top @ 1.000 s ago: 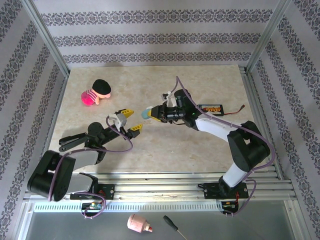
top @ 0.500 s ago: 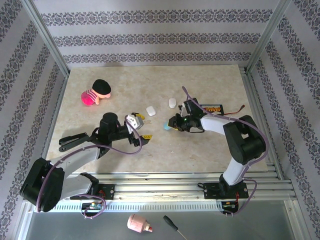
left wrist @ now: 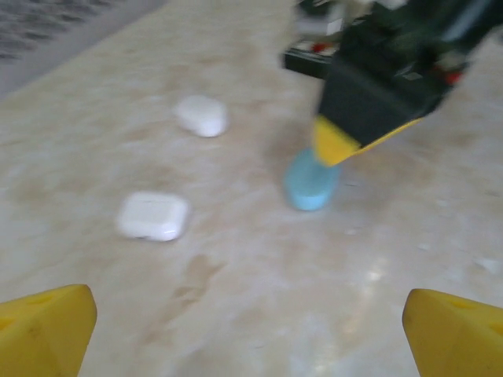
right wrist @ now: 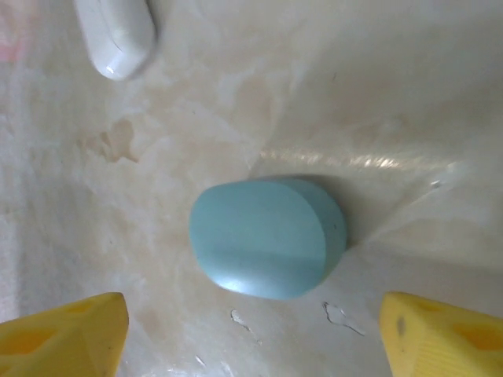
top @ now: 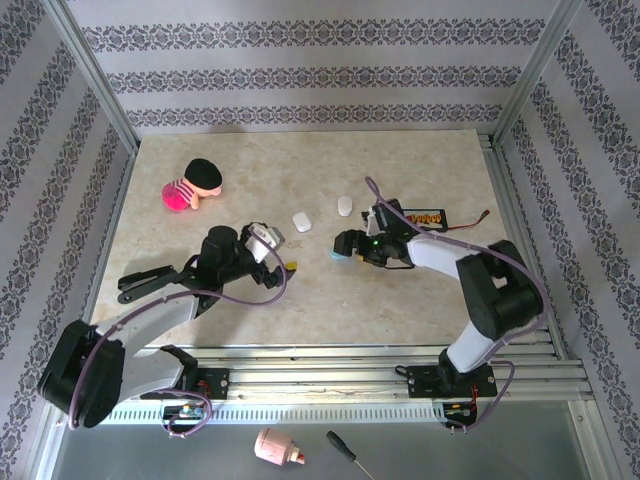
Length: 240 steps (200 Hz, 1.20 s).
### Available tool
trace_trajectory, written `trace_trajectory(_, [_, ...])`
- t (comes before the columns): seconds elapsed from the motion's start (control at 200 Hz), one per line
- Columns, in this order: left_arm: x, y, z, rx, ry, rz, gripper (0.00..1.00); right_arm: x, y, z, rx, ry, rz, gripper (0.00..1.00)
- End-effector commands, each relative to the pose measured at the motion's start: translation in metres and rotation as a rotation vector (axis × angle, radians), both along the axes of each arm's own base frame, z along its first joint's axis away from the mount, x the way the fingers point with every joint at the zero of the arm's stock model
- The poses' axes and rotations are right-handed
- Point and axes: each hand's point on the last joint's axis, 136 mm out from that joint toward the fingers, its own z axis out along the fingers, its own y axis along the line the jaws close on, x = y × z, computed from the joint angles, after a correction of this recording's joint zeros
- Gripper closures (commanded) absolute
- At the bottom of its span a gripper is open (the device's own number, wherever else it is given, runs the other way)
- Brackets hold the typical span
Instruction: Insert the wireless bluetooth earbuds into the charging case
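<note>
Both L tool (left wrist: 251, 330) & R tool (right wrist: 251, 334) wide open, empty; blue case (right wrist: 267, 247), gripped 1 s ago, lies below R tool.

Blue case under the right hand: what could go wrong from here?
The blue case lies shut on the table under the open right hand; it looks smooth and rounded, so it may skid away when that hand closes. The open left hand points at the same spot, so the two hands may collide.
</note>
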Motion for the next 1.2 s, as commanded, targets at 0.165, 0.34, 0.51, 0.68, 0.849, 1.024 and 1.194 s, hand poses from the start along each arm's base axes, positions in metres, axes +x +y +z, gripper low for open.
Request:
trace_trajectory(0.165, [0.035,0.115,0.015,-0.007,-0.124,0.622,0.01,0.024,-0.096,0.057,-0.508,-0.453,-0.104,0.02])
trace_trajectory(0.34, [0.03,0.174,-0.009,-0.092,-0.119,0.845,0.01,0.037,-0.175,0.096,-0.783,-0.748,-0.299,0.02])
trace_trajectory(0.51, [0.038,0.192,-0.026,-0.087,-0.144,0.885,0.01,0.046,-0.208,0.09,-0.702,-0.872,-0.369,0.02])
trace_trajectory(0.68, [0.059,0.197,-0.029,-0.101,-0.154,0.867,0.01,0.063,-0.209,0.065,-0.648,-0.898,-0.386,0.02])
trace_trajectory(0.849, [0.086,0.203,-0.047,-0.184,-0.078,0.846,0.01,0.071,-0.218,0.047,-0.592,-0.872,-0.407,0.02])
trace_trajectory(1.024, [0.097,0.205,-0.068,-0.159,-0.002,0.849,0.01,0.071,-0.218,0.047,-0.587,-0.866,-0.4,0.02])
trace_trajectory(1.194, [0.1,0.21,-0.065,-0.163,-0.023,0.881,0.01,0.071,-0.218,0.047,-0.592,-0.866,-0.4,0.02])
